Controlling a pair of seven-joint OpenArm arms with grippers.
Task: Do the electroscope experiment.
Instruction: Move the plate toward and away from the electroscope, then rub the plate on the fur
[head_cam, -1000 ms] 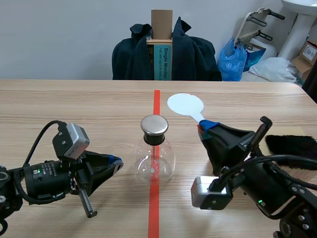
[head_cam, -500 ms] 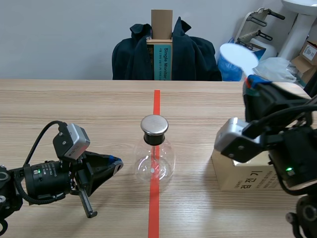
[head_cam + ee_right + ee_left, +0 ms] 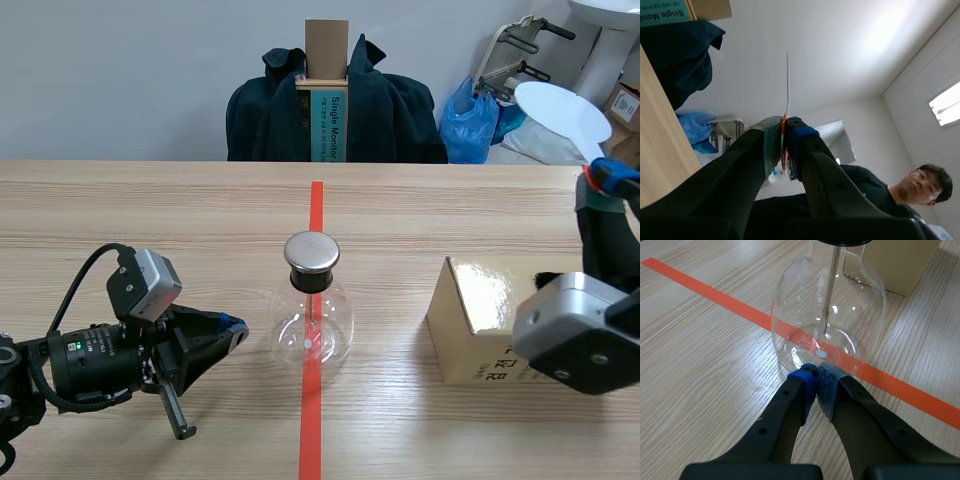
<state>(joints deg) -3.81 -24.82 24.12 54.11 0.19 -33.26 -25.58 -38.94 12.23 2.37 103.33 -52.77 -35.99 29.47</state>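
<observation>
A round glass electroscope flask with a metal cap stands on the red tape line at the table's middle. My left gripper rests shut just left of it; in the left wrist view its closed gripper almost touches the flask, with the rod visible inside. At the far right my right gripper is raised and shut on the handle of a white round paddle. From the right wrist view the paddle shows edge-on between the gripper's pads.
A cardboard box stands on the table right of the flask, also in the left wrist view. A chair with a dark jacket is across the table. A person shows in the right wrist view.
My right arm moved the white paddle it already held farther up and to the right, uncovering the cardboard box. The left arm and the flask have not moved.
</observation>
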